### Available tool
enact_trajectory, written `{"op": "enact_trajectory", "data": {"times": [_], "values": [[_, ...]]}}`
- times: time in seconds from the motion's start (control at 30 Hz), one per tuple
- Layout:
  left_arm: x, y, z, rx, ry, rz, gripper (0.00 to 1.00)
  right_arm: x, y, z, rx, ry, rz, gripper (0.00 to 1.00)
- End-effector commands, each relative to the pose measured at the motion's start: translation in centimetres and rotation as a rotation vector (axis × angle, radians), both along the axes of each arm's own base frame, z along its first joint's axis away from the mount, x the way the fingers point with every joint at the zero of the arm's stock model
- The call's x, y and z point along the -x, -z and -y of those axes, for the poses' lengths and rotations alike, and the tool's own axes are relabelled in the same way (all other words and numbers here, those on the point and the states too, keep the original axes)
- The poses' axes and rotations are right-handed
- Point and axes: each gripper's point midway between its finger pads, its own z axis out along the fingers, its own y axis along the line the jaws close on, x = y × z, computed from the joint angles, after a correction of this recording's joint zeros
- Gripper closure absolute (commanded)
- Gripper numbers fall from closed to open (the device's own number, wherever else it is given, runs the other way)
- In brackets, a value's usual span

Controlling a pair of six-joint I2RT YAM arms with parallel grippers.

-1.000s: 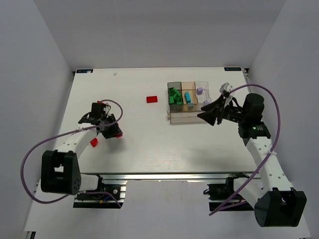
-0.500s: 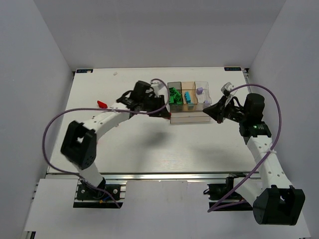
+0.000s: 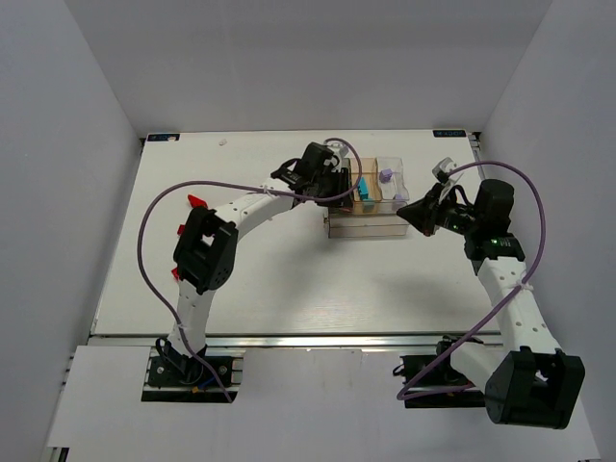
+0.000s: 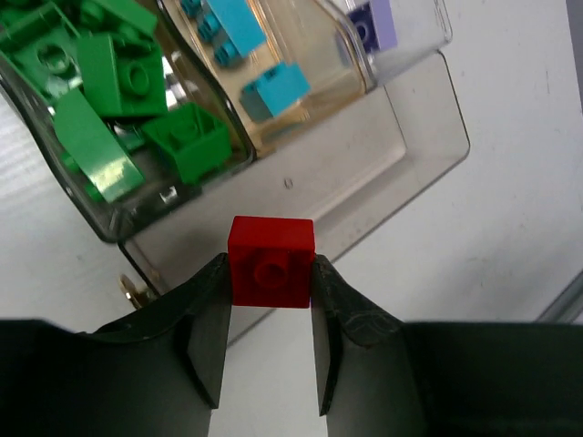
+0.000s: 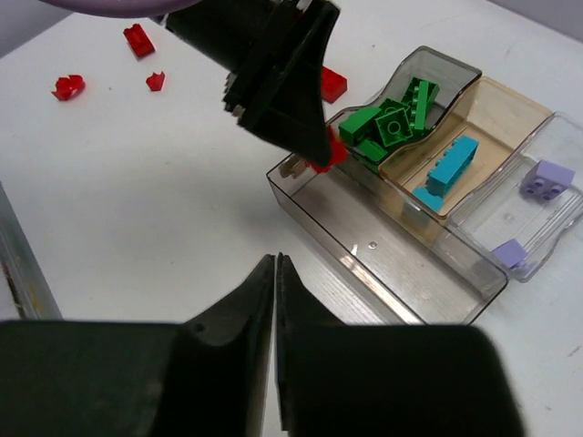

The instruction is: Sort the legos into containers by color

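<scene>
My left tool [image 4: 271, 284] was clenched on a single red lego [image 4: 271, 260], one finger pressed against each side of it and its one stud facing the wrist camera. That lego was over the left end of the long clear compartment [image 4: 369, 173] of the tray [image 3: 366, 228], just beside the corner of the smoky dark compartment [image 4: 137, 232]. I could not tell how high above the compartment floor it was.

The smoky dark compartment held a heap of green legos [image 4: 109, 82]. The tan compartment [image 5: 496, 114] next to it held two cyan legos [image 4: 273, 89]. The clear square compartment [image 5: 569, 214] at the far end held two pale purple legos [image 5: 547, 178]. The long clear compartment had no lego lying in it.

From above, my left arm reached across the white tabletop [image 3: 289, 279] to the tray, which sat towards the back right.

My right tool [image 5: 275, 273] was clamped tight with nothing between its fingers. It was just beside the right end of the tray, pointing towards it.

Loose red legos [image 5: 138, 38] lay on the tabletop well to the left of the tray, three of them near the left edge. One more red lego [image 5: 332, 84] lay close to the smoky dark compartment.
</scene>
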Motion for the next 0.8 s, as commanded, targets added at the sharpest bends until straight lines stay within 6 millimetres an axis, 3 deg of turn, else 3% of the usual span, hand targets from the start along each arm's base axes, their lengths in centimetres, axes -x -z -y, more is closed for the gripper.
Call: {"op": "enact_trajectory", "data": {"times": [0.0, 0.03, 0.1, 0.37, 0.4, 0.43, 0.47, 0.5, 0.53, 0.57, 0.6, 0.63, 0.67, 0.7, 0.73, 0.77], "values": [[-1.7, -1.4, 0.3, -0.01, -0.031, 0.048, 0.6, -0.3, -0.2, -0.1, -0.002, -0.018, 0.027, 0.84], [-1.8, -1.5, 0.5, -0.008, -0.025, 0.054, 0.48, -0.4, 0.0, -0.1, 0.002, -0.019, 0.026, 0.8], [-1.8, -1.2, 0.7, -0.009, -0.012, 0.047, 0.42, -0.6, 0.2, -0.1, 0.015, -0.021, 0.031, 0.69], [-0.7, -1.8, 0.6, 0.0, 0.035, 0.047, 0.42, -1.6, 1.1, 0.0, 0.046, -0.001, 0.014, 0.66], [-0.6, -2.3, 0.5, 0.006, 0.033, 0.057, 0.42, -1.8, 1.2, 0.1, 0.062, -0.002, 0.027, 0.65], [-0.8, -4.7, -0.2, 0.027, 0.018, 0.096, 0.44, -1.9, 1.3, -0.1, 0.075, -0.008, 0.037, 0.63], [-1.1, -6.0, -1.2, 0.032, -0.01, 0.122, 0.5, -2.3, 0.8, 0.0, 0.093, -0.013, 0.07, 0.61], [-1.1, -6.4, -2.4, 0.014, -0.061, 0.146, 0.74, -2.2, 1.2, -1.5, 0.11, -0.068, 0.078, 0.55], [-1.2, -7.4, -3.9, 0.019, -0.125, 0.162, 0.91, -2.2, 1.3, -2.6, 0.156, -0.133, 0.14, 0.52], [-0.7, -11.8, -6.1, 0.05, -0.189, 0.242, 1.0, -2.6, 0.5, -3.7, 0.181, -0.164, 0.185, 0.5], [-0.7, -10.7, -9.3, -0.01, -0.286, 0.255, 1.0, -3.5, 1.7, -4.2, 0.209, -0.185, 0.169, 0.46], [0.0, -11.4, -11.0, -0.014, -0.33, 0.266, 1.0, -3.8, 1.7, -5.5, 0.263, -0.247, 0.239, 0.43], [1.5, -14.7, -13.2, 0.022, -0.376, 0.321, 1.0, -4.1, 2.1, -6.8, 0.302, -0.277, 0.262, 0.37], [2.1, -14.6, -16.0, -0.014, -0.447, 0.322, 1.0, -5.8, 2.3, -7.8, 0.336, -0.293, 0.279, 0.34], [3.6, -12.2, -18.0, -0.064, -0.479, 0.287, 0.88, -6.0, 2.9, -9.4, 0.397, -0.361, 0.334, 0.31], [5.7, -13.9, -20.0, -0.059, -0.512, 0.32, 0.74, -6.6, 5.2, -11.0, 0.449, -0.417, 0.318, 0.26]]}}
